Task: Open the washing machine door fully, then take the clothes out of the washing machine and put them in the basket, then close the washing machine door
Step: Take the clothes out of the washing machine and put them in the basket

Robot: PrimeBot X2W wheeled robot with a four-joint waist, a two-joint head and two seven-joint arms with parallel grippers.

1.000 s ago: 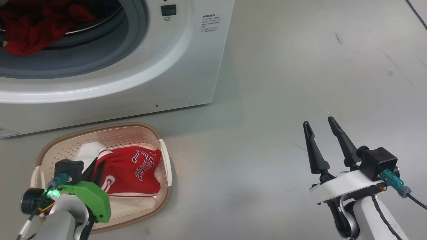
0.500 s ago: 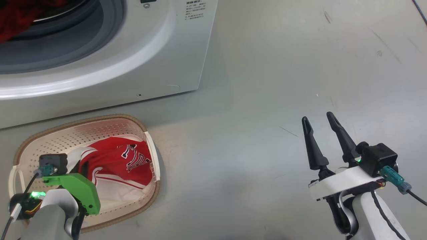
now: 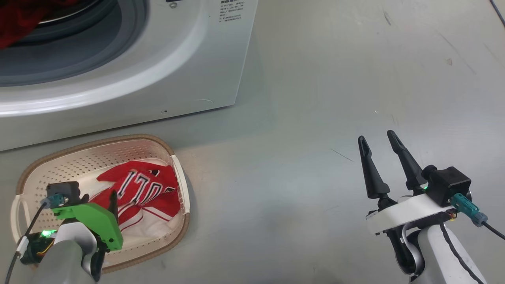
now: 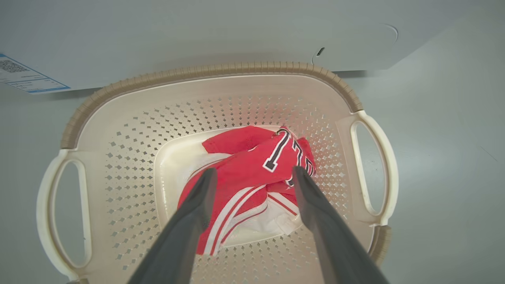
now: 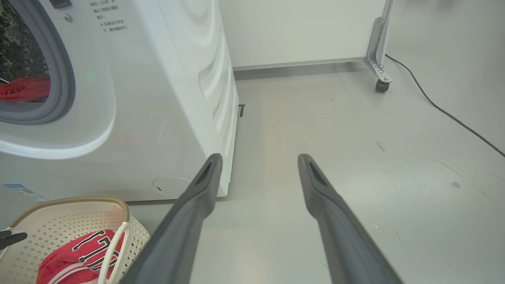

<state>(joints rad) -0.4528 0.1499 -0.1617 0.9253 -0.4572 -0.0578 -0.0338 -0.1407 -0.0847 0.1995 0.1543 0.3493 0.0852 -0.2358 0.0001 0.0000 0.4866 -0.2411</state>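
The cream basket (image 3: 98,141) stands on the floor in front of the white washing machine (image 3: 177,71). The red-and-white jersey (image 3: 146,193) lies loose in the basket. My left gripper (image 3: 98,197) hangs over the basket. In the left wrist view the left gripper (image 4: 253,170) is open, its fingers apart above the jersey (image 4: 252,157) and the basket (image 4: 213,71). A plain red garment (image 3: 12,23) lies in the drum, also in the right wrist view as the red garment (image 5: 23,88). My right gripper (image 3: 375,136) stands open and empty over bare floor. The washing machine door is out of view.
Grey floor stretches to the right of the machine. In the right wrist view a wheeled frame's caster (image 5: 380,85) and a black cable (image 5: 446,112) lie at the far right, by a white wall panel. A blue label (image 4: 27,75) is on the machine's front.
My left gripper has opened and let go of the jersey, which now lies spread in the basket. The head camera tilted early on. The right arm barely moved.
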